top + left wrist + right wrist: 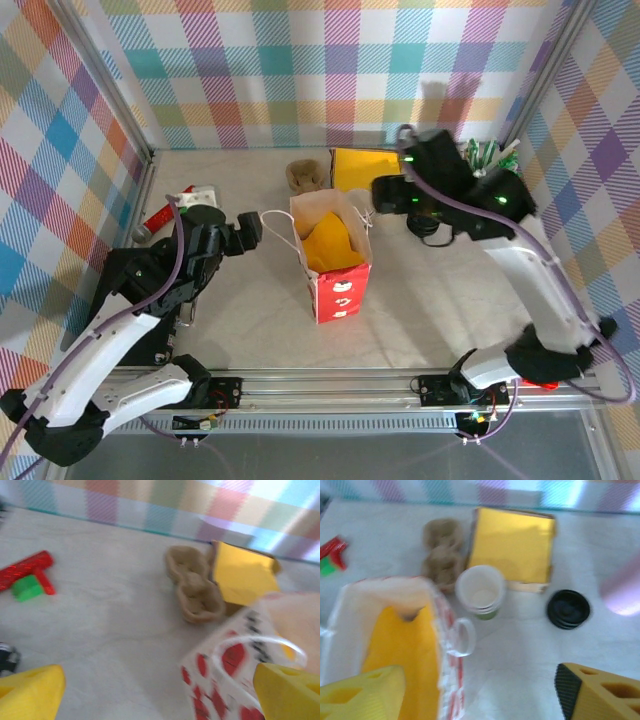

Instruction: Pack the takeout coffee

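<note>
Bright, even light; wrist views blurred, top view sharp.

Cardboard carrier (pixel 442 550), yellow pad (pixel 512 545), black lid (pixel 568 609)

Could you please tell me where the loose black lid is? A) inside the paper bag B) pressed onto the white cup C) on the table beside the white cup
C: the black lid lies flat on the table, apart from the lidless white cup, whose open mouth shows.
</note>
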Available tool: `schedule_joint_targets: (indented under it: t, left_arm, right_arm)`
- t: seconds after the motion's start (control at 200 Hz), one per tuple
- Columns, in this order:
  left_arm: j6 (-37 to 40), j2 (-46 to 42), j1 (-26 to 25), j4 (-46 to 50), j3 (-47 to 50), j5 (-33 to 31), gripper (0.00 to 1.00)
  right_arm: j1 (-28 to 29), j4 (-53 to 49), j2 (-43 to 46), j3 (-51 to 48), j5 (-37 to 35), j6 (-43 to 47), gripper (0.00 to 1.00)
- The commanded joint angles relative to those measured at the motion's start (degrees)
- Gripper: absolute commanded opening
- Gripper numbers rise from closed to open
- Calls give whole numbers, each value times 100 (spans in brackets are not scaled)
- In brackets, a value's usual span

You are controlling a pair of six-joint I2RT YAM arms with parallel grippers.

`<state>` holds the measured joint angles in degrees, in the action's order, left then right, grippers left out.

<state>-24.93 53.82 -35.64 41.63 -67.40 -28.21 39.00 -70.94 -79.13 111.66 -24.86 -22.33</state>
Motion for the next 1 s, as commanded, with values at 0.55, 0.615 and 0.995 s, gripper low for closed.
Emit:
schedule_joint_targets:
  t: [0.55, 0.615, 0.995]
  left_arm:
    - [2093, 134, 2505, -4898, 3732, -599, 100]
    - [2098, 414, 2632, -5395, 4011, -314, 100]
    - [2545, 2399, 2894, -9068, 4997, 1065, 100]
  right_arm:
    - [-3147, 6008, 2219, -7028, 502, 1020, 99]
    - [-3262, 6745, 2087, -7511, 531, 1163, 99]
    - [-3500, 10484, 460, -8919, 1364, 2179, 99]
